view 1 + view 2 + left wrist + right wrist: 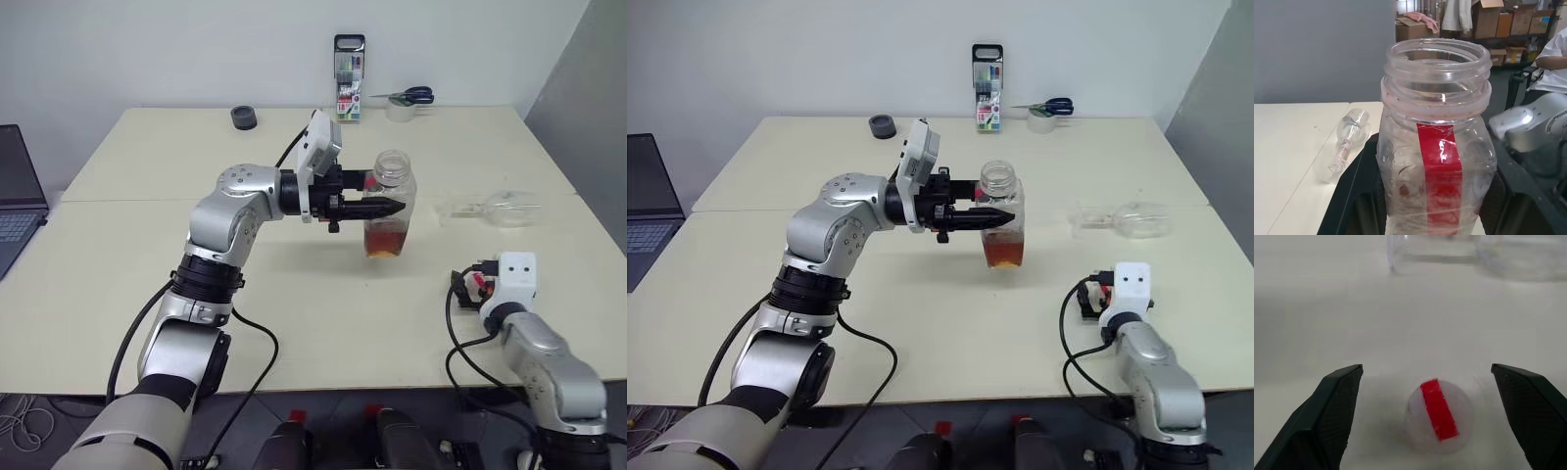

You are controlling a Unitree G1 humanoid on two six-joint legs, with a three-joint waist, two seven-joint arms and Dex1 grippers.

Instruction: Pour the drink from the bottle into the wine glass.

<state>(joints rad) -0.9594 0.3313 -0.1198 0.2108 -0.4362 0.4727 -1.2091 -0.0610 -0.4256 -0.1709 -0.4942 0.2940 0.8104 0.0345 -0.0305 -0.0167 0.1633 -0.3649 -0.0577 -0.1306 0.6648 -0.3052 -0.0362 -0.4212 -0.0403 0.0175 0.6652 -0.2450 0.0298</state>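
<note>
My left gripper point(397, 206) is shut on the bottle point(390, 201) and holds it upright over the middle of the table. The bottle's wide mouth is uncapped, and its black fingers point(1352, 196) clamp the body on both sides of the red label strip point(1439, 166). The amber drink point(384, 238) fills the bottom part. The wine glass point(505, 209) lies on its side on the table to the right of the bottle. My right gripper point(1426, 369) stands open low over the table at the front right. The white cap point(1440, 415) with a red strip lies loose between its fingers.
At the table's point(147, 255) far edge stand a marker pack point(349, 78), scissors point(411, 96) on a tape roll point(399, 110), and a small black round object point(244, 117). A laptop point(15, 196) sits at the far left.
</note>
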